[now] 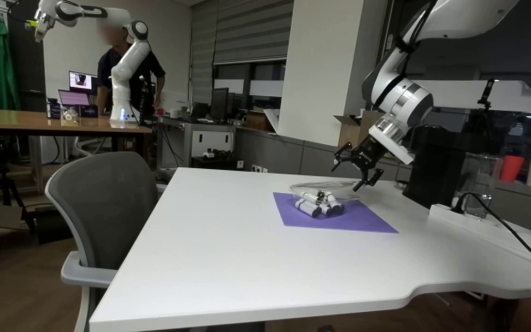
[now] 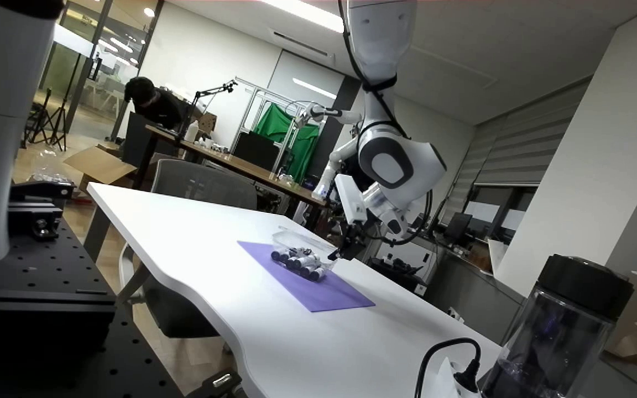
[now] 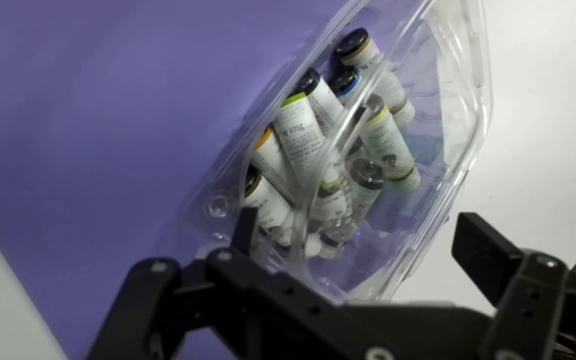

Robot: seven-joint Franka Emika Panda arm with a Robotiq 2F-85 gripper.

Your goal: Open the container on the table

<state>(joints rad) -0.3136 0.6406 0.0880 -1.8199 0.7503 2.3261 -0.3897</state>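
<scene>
A clear plastic container holding several small white bottles with dark caps lies on a purple sheet. It also shows in an exterior view and fills the middle of the wrist view. Its clear lid appears tilted partway up, its rim crossing over the bottles. My gripper is open and pointed down at the container's end, also in an exterior view. In the wrist view, the gripper has one finger over the bottle side and the other beyond the far edge. I cannot tell whether either finger touches the plastic.
The purple sheet lies on the white table. A white power strip with a black cable and a black-topped clear jug stand along one side. A grey chair is at the table's edge.
</scene>
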